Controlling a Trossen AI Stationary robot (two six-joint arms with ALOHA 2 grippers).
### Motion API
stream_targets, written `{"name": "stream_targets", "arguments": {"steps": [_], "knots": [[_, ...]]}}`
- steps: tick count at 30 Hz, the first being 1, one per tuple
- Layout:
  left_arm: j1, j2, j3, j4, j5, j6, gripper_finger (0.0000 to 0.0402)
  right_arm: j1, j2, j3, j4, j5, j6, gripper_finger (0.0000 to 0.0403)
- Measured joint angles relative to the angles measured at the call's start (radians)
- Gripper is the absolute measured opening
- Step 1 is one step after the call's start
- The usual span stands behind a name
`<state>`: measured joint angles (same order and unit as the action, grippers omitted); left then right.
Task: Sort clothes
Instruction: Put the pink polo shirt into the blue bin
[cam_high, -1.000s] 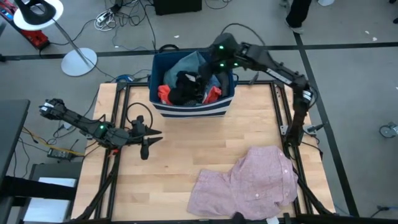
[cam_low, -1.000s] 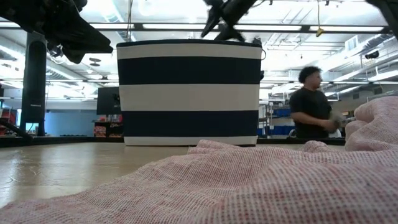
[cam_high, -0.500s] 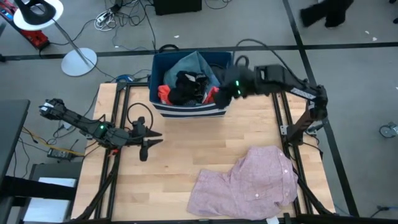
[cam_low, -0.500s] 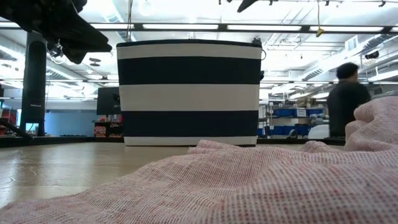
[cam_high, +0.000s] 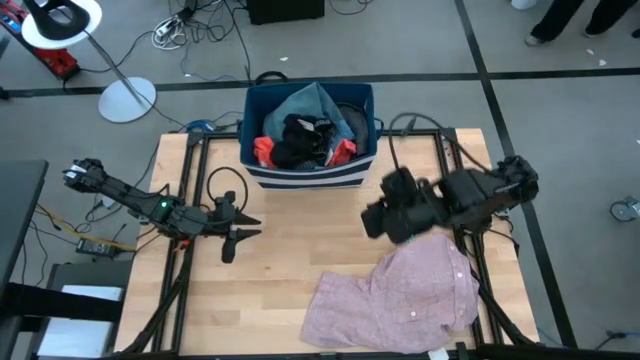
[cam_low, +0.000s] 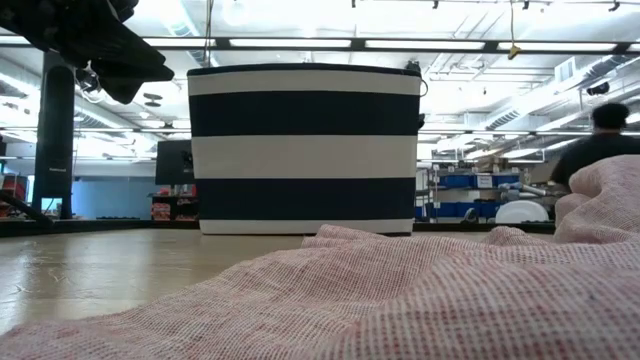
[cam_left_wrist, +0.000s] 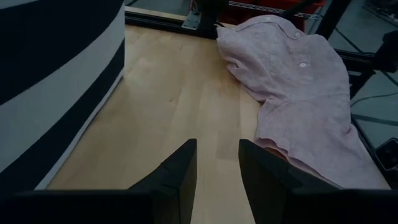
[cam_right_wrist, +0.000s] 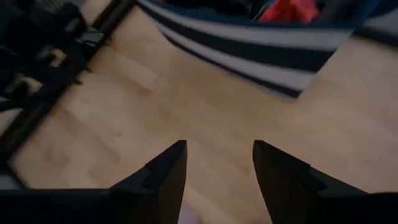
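Note:
A large pink shirt lies crumpled on the table's near right part; it also shows in the low view and the left wrist view. Black, teal-grey and red clothes lie in the dark blue striped bin at the far middle. My right gripper is open and empty above the table, between the bin and the shirt; its wrist view shows bare wood between its fingers. My left gripper is open and empty over the table's left part.
The bin stands on the table's far edge, and the table frame's black rails run along both sides. Bare wood lies between the two grippers. A lamp stand and cables are on the floor beyond the table.
My right gripper has drawn back from above the bin's far right corner, toward the table's near edge, and now hangs empty just beyond the pink shirt. The clothes in the bin and the shirt have stayed where they were.

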<state>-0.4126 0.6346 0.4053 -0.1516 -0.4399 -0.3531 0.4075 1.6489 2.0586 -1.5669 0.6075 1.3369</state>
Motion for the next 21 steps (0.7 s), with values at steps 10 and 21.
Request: {"name": "stream_targets", "arguments": {"steps": [10, 21], "knots": [[0.000, 0.000, 0.000, -0.004, 0.008, 0.006, 0.0124, 0.217, 0.002, -0.252, -0.002, -0.046, 0.521, 0.0181], [0.000, 0.000, 0.000, -0.004, 0.008, 0.008, 0.0124, 0.372, 0.002, -0.496, 0.032, -0.407, 0.934, 0.0180]]}}
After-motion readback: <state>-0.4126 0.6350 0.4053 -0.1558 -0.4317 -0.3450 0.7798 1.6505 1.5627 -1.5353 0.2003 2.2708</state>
